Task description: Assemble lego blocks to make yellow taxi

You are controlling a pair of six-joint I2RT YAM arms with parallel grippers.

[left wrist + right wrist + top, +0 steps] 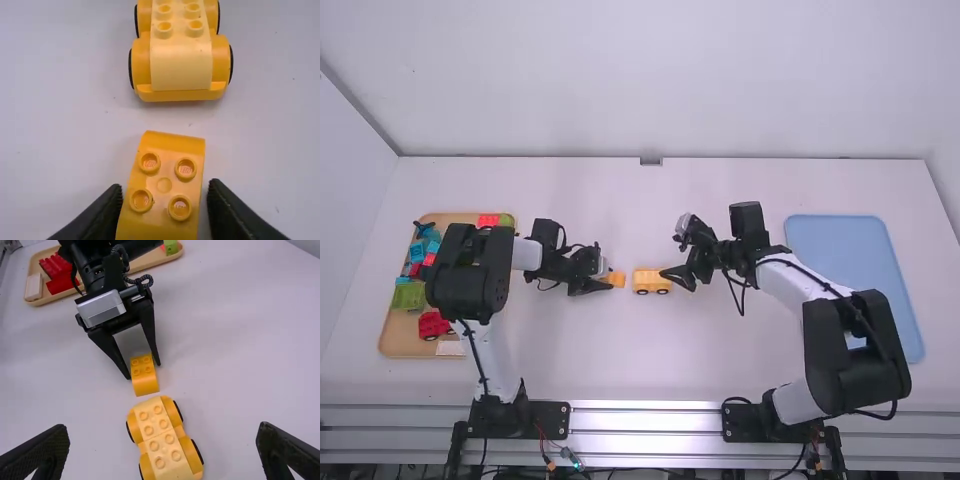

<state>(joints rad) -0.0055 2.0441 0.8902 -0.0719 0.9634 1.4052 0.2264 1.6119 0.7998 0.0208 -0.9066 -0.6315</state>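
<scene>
Over the white tabletop (640,360), the left gripper (609,279) loosely straddles a yellow block (164,185); the right gripper (677,280) gapes wide.

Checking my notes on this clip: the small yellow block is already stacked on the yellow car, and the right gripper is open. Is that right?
Not quite: the left wrist view shows the small yellow block apart from the yellow car, with table between them. The right gripper is open.
</scene>
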